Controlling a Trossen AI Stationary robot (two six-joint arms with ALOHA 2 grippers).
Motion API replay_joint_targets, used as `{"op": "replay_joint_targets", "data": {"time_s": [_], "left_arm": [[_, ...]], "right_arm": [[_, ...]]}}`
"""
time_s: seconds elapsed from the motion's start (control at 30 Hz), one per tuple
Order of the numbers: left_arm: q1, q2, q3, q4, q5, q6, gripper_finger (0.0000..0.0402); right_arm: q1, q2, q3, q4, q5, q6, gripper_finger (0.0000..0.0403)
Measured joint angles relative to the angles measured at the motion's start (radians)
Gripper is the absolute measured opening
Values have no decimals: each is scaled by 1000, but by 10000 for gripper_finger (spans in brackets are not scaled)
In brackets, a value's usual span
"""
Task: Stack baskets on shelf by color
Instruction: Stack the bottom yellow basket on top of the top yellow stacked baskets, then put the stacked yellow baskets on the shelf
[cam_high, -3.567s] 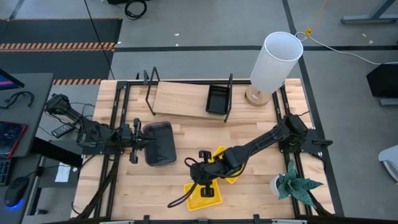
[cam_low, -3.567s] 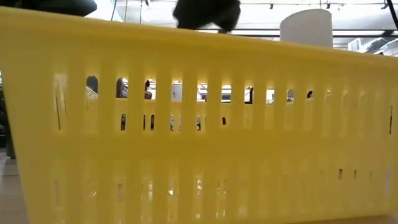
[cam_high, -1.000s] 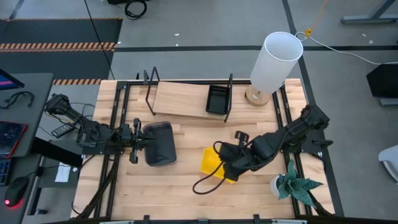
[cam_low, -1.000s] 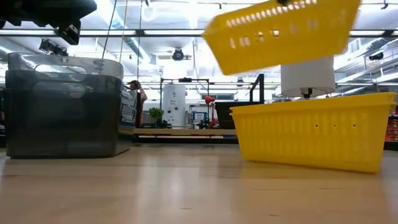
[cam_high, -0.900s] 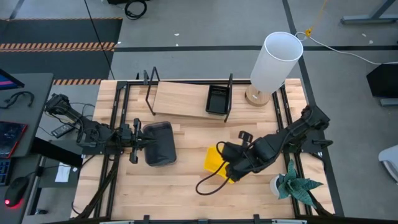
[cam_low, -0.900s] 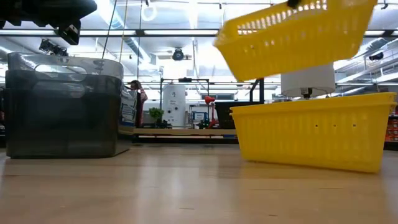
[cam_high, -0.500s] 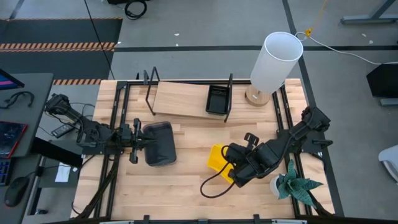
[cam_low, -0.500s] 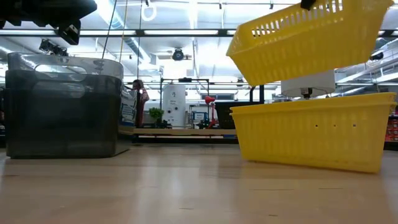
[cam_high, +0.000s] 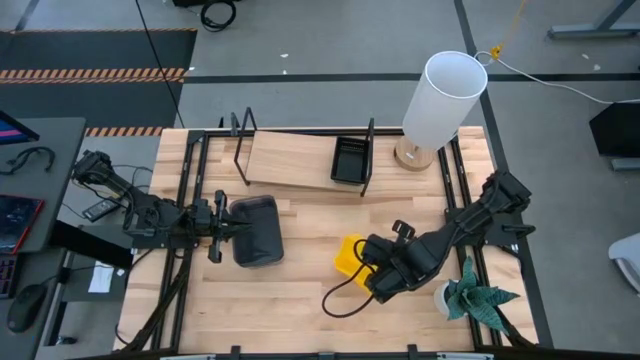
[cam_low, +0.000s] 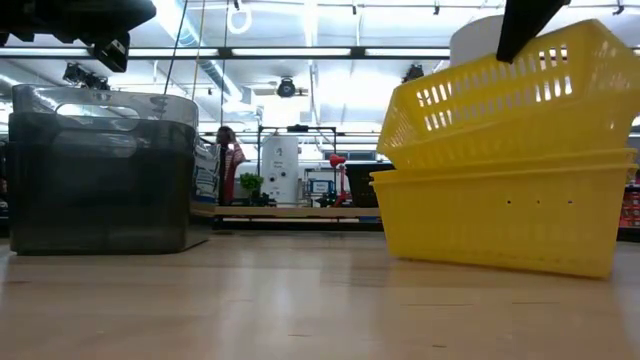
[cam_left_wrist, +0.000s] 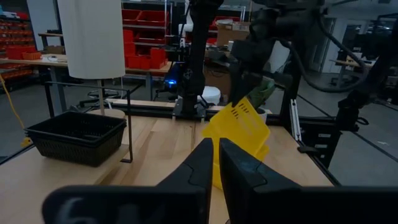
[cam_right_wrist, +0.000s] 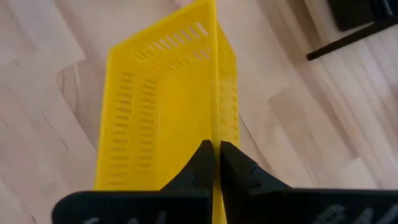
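My right gripper (cam_right_wrist: 215, 158) is shut on a yellow basket (cam_high: 349, 255), held tilted over the right middle of the table. Its lower part sits inside a second yellow basket (cam_low: 500, 215) that stands on the tabletop. Smoky grey baskets (cam_high: 255, 230) are stacked on the table at the left. My left gripper (cam_high: 222, 230) waits at their left edge, above their rim, with its fingers together and nothing showing between them. The shelf (cam_high: 290, 160) stands at the far side with a black basket (cam_high: 349, 160) on its right end. My right gripper pinches one side wall of the upper yellow basket at its rim (cam_right_wrist: 214, 134), one finger inside and one outside. The fingers come from above (cam_low: 525, 25) at the raised side. The basket is tilted, its low end (cam_low: 395, 155) down in the lower yellow basket.
A tall white lamp (cam_high: 445, 95) stands at the far right corner, and a potted plant (cam_high: 475, 295) at the near right. A black cable (cam_high: 345, 300) loops in the air from the right arm. A person (cam_low: 228, 150) shows in the room behind.
My right gripper has moved toward the table's right edge and down, still shut on the yellow basket. The basket hung clear above the other yellow basket a second ago. It has now come down tilted into that basket.
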Motion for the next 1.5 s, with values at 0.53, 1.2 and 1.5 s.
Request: {"op": "replay_joint_targets", "data": {"time_s": [0.53,1.2,1.5], "left_arm": [[0,0,0,0,0,0,36],[0,0,0,0,0,0,36],[0,0,0,0,0,0,25]], "right_arm": [[-50,-100,-283,333,-86,56,13],[-110,-104,-242,374,-350,-491,112],[3,-14,-241,493,-363,-819,114]]}}
